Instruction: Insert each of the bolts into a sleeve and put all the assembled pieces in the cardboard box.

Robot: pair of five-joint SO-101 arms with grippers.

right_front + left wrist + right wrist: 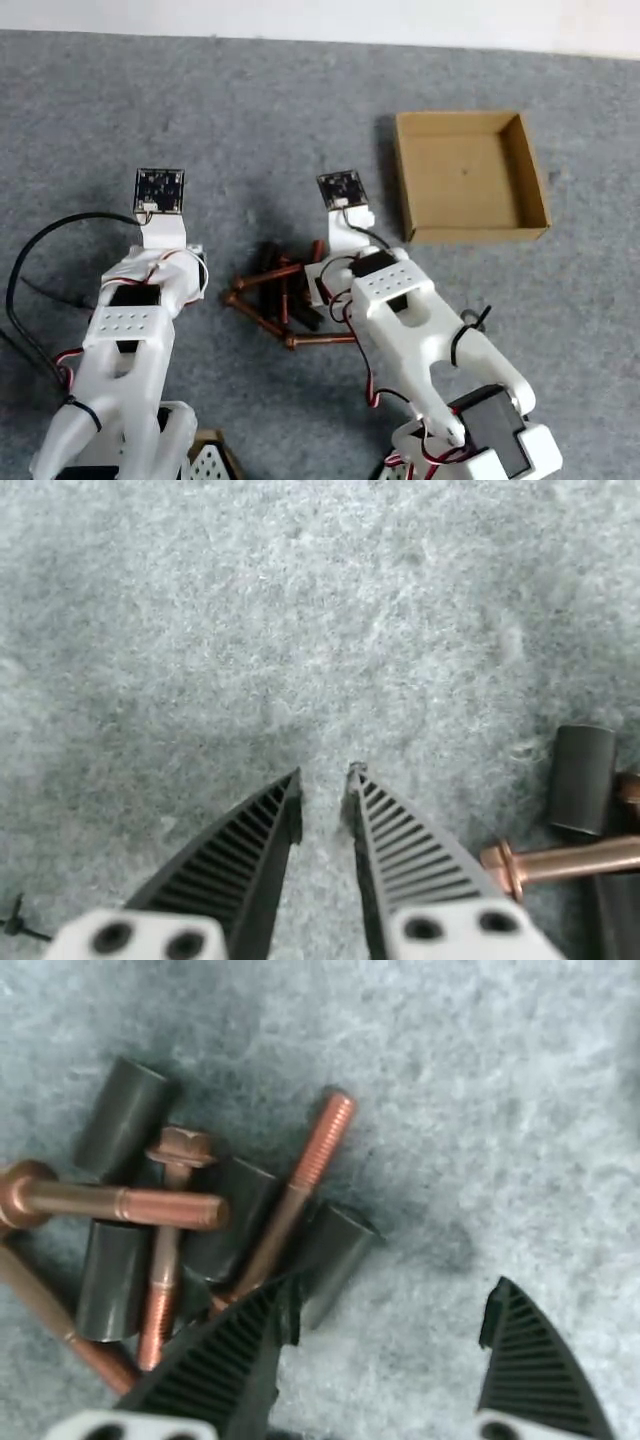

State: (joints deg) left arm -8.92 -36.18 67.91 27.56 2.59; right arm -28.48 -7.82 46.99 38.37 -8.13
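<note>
Grey fuzzy mat (250, 110) lay throughout; pale strip (300, 15) along top edge. Brown cardboard box (472, 234) upper right. Left gripper (325, 780) slightly parted; right gripper (392, 1305) gaped wide beside copper-coloured metal bolts (300, 1175).

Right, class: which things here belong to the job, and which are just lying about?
Job:
bolts
sleeves
box

Lying about:
black cable
grey mat

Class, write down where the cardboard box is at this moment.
In the high view, the cardboard box sits upper right, beyond the right arm, apart from the pile of bolts and sleeves.
</note>
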